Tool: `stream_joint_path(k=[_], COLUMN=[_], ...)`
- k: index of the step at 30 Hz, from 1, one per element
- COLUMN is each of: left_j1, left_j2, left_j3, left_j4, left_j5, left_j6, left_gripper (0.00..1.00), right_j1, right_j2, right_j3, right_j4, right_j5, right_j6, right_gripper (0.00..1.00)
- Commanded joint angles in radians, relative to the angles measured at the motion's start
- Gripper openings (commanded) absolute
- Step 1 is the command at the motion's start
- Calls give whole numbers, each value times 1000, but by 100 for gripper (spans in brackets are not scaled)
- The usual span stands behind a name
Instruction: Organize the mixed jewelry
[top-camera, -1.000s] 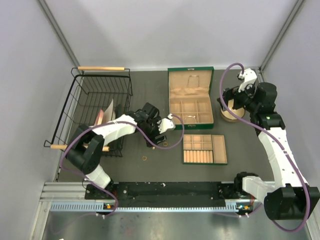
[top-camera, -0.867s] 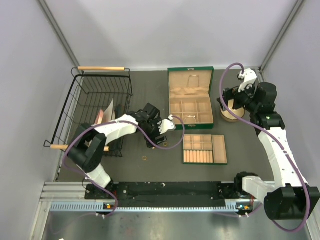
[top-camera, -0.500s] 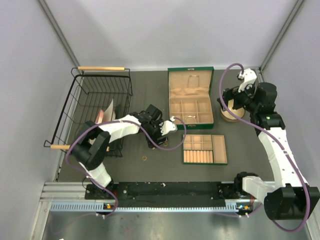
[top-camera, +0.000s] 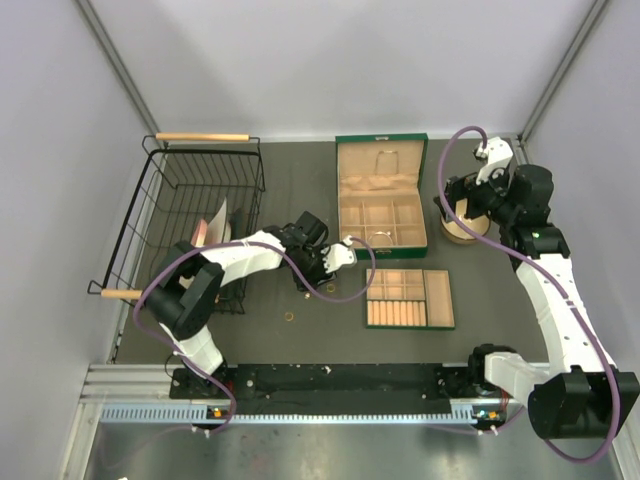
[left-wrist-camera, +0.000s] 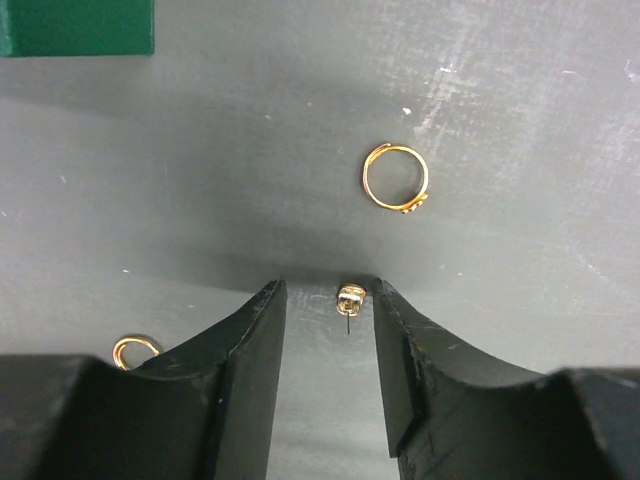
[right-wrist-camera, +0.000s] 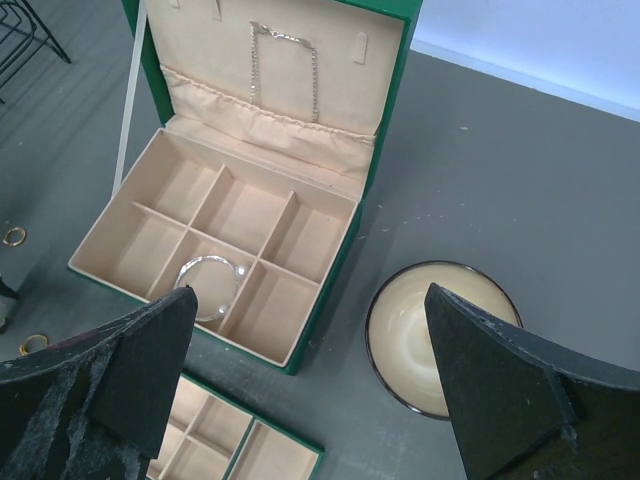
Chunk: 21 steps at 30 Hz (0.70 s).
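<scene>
Mixed jewelry (top-camera: 289, 316) dots the matte dark table (top-camera: 300, 190) beside the left gripper (top-camera: 318, 278), whose parted black fingers (left-wrist-camera: 262, 340) flank, without clamping, a square-headed gold stud (left-wrist-camera: 348, 296), a thin round ring (left-wrist-camera: 395, 178) just beyond; the right gripper (right-wrist-camera: 308, 295) gapes wide, a cream-lined green box (right-wrist-camera: 385, 130) ahead of it.

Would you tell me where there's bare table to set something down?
Bare table lies between the wire basket and green box, and along the near edge in front of the tan tray. It is crowded around the left gripper, where a stud and rings lie.
</scene>
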Motion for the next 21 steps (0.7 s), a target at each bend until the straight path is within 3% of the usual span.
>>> stream_joint_path(k=[1, 8, 11, 21], left_j1=[-1, -3, -3, -18], left_j2=[25, 27, 22, -39], left_j3=[2, -7, 3, 95], left_j4=[5, -10, -18, -78], left_j5=[-26, -21, -4, 88], left_j6=[19, 24, 19, -1], left_gripper=[39, 10, 3, 0], right_j1=[1, -1, -1, 2], right_j2=[-4, -3, -1, 2], right_j3=[-3, -3, -3, -3], right_j4=[29, 29, 29, 29], right_j5=[-13, -10, -7, 2], right_j6=[-14, -14, -15, -17], right_gripper=[99, 99, 99, 99])
